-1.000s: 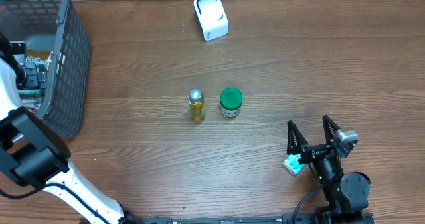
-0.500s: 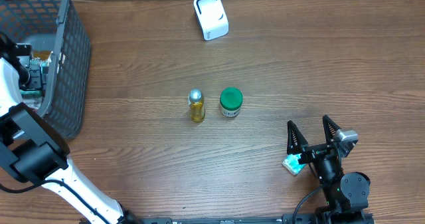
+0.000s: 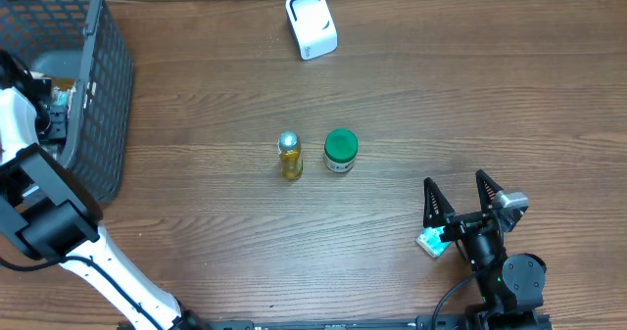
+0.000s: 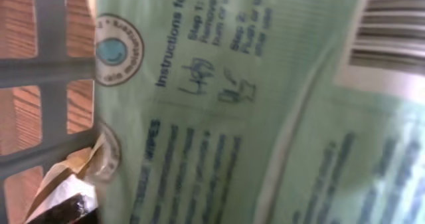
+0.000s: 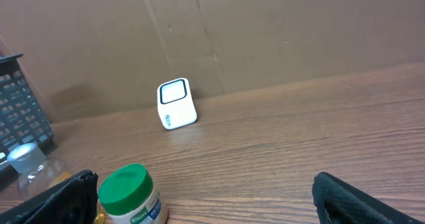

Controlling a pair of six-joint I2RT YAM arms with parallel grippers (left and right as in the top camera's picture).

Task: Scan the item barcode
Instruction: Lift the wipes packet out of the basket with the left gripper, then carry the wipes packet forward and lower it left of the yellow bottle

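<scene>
Left claw [image 3: 47, 115] is down inside the dark grey mesh basket [image 3: 103, 95]; cannot tell whether its jaws are apart or together. Pale green printed wipes packet [image 4: 265, 117] lies in the basket, barcode [image 4: 392, 31] showing. Right claw [image 3: 458, 198] has its jaws wide apart, over the brown wooden table [image 3: 441, 95].

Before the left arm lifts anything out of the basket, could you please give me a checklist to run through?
1. Barcode on the green wipes pack visible: ok, at the frame edge.
2. Left hand gripping the pack: cannot tell.
3. Scanner unobstructed: ok.
4. Right hand open, away from the basket: ok.
5. Bottle and green-lidded jar clear of the scanner: ok.
</scene>
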